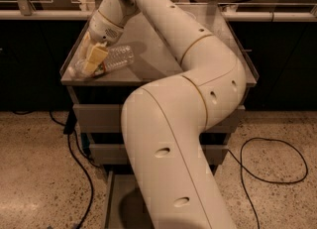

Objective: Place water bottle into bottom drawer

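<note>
the arm (198, 104) rises from the floor in front of the bench, bends at a thick elbow near the right front corner, then reaches back and left across the grey bench top (153, 62), its wrist turned downward over the left front corner. the gripper (92, 57) sits there, low over the surface, its pale yellow fingers (95, 58) still partly open and closing around the water bottle (118, 56), not yet pinching it. the bottle lies on its side on the bench top, close to the left edge, its cap end toward the left front corner and its ribbed clear body pointing inward.

below the front edge, two closed drawers (99, 119) stack up. the bottom drawer (109, 198) stands pulled out at floor level; only its left wall and a strip of grey floor show, the rest hidden behind the arm.
</note>
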Tool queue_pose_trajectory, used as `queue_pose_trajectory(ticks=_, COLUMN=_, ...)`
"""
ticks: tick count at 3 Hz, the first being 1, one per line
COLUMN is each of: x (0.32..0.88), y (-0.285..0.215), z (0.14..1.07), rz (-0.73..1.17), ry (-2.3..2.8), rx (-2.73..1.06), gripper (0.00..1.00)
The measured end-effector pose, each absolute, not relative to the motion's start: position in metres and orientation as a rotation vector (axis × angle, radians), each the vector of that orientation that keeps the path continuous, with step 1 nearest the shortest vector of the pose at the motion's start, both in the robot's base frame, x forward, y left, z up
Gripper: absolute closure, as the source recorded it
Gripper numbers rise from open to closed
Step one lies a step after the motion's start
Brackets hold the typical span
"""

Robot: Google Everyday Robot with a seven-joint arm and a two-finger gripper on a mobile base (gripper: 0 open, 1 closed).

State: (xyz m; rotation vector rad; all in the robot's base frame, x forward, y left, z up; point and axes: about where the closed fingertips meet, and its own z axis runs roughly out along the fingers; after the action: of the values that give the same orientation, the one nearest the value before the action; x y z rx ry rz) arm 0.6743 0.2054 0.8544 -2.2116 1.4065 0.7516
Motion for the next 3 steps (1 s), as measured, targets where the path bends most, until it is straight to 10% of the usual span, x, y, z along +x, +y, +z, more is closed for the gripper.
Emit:
queue_pose_trajectory(ticks=1, x=0.6743, y=0.2054, z=0.8544, rz=0.752, ry=1.407, rx=-2.212, gripper=0.89)
queue_pose_trajectory(ticks=3, x=0.6743, y=0.2055, z=0.8544, rz=0.752, ry=1.407, rx=-2.212, gripper=1.00)
